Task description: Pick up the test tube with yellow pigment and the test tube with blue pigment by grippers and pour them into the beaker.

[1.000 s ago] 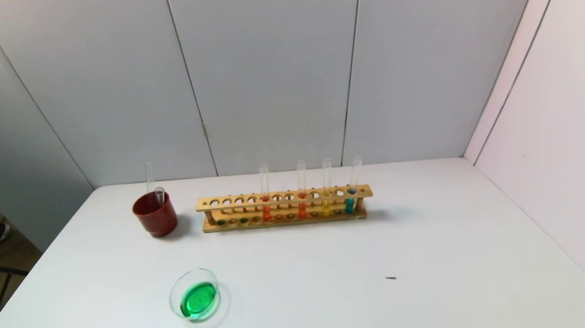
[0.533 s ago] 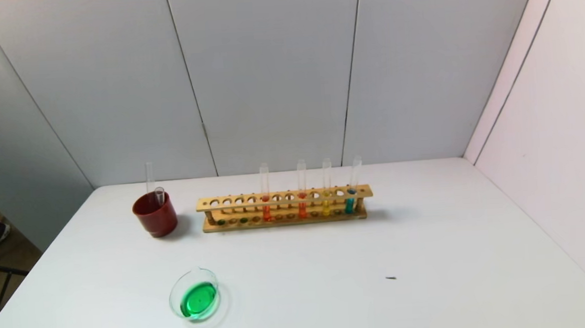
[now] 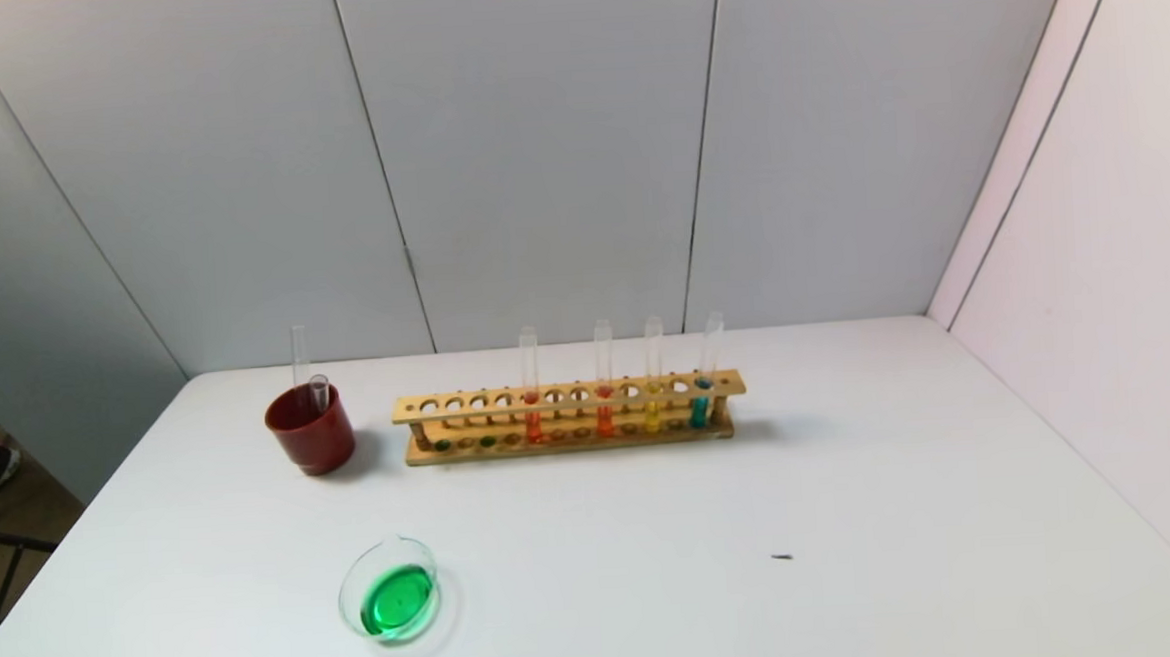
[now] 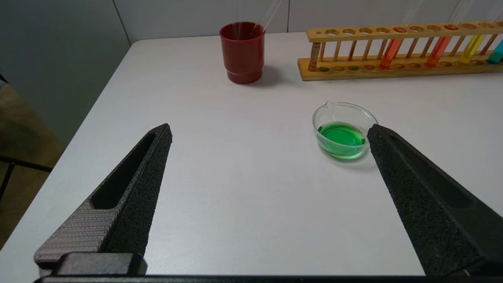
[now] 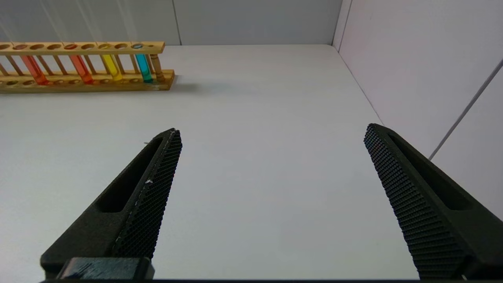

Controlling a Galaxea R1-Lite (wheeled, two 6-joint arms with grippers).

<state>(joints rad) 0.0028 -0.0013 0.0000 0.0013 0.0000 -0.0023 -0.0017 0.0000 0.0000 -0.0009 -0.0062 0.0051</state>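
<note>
The beaker (image 3: 351,593) stands near the table's front left with green liquid in it; the left wrist view shows the beaker (image 4: 344,114) just beyond one fingertip. My left gripper (image 4: 270,126) is open and empty above the bare table, short of the beaker. My right gripper (image 5: 273,128) is open and empty over the right side of the table. Neither gripper shows in the head view. The test tube with yellow pigment and the test tube with blue pigment are in the rack. Two empty clear tubes (image 3: 299,355) lean in a dark red cup (image 3: 312,433).
A wooden rack (image 3: 569,397) at the back holds two orange-red tubes (image 3: 533,421), a golden-yellow tube (image 3: 653,410) and a teal tube (image 3: 699,408). Walls close the table's back and right. A small dark speck (image 3: 781,557) lies front right.
</note>
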